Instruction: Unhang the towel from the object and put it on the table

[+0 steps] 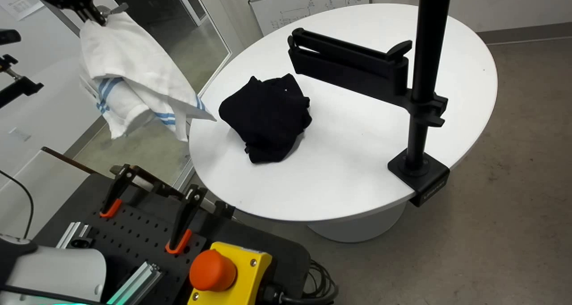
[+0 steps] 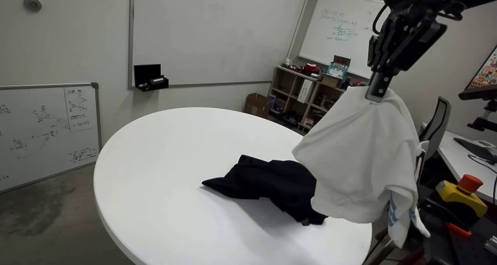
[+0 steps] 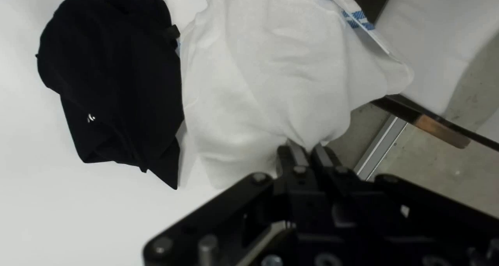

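Wrist view, gripper (image 3: 310, 149): the jaws are drawn together on a bunched pinch of the towel (image 3: 273, 75); nothing else is seen between them.
Towel: gripped near its top, presumably so that the rest can drop in loose folds and be lowered striped end first.
Towel from gripper: hung beneath it from the pinch, with the blue-striped end lowest and no other support seen.
Table (image 1: 353, 175): round (an edge is offered, but no corners). At its edge on the side of the black cart (image 1: 263, 235), the towel is held in the air, not yet laid down; how much of it is over the table cannot be told.
Black cloth (image 1: 263, 117): heaped on the table toward that same edge, below gripper height. It could be covered if release were made above it.
Stand (image 1: 422, 90): clamped to the edge well apart from the towel, presumably for firm footing. No cloth is hung on it (whether it is the task's object cannot be told); the unhanging is judged done.
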You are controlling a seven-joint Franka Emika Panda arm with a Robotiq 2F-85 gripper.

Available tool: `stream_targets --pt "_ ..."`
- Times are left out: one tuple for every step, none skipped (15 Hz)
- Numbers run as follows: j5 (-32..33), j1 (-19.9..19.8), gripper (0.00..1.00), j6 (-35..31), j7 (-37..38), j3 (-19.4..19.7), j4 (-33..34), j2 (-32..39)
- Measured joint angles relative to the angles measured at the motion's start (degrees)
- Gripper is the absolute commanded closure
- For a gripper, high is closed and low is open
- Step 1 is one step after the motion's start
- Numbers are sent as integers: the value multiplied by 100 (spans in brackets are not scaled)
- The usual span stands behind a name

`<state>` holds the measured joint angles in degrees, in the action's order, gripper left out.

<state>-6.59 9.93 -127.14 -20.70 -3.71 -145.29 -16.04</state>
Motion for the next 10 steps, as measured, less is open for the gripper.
stream_targets --pt "38 44 99 -41 -53 -46 -25 45" --pt "49 89 99 -99 -122 -82 -38 89" --pt "49 128 99 -164 -196 -106 -44 126" --pt "50 162 99 -277 -267 -128 -54 160" --pt "50 190 99 -434 -340 -147 -78 191" --pt "51 214 99 -616 -390 -164 -110 234" --pt "56 232 99 -818 -417 -181 -143 290" --pt "78 240 99 -1040 -421 -204 -177 361" --pt "121 243 99 -1253 -421 -227 -199 448" --pt "182 243 99 -1453 -421 -243 -216 542"
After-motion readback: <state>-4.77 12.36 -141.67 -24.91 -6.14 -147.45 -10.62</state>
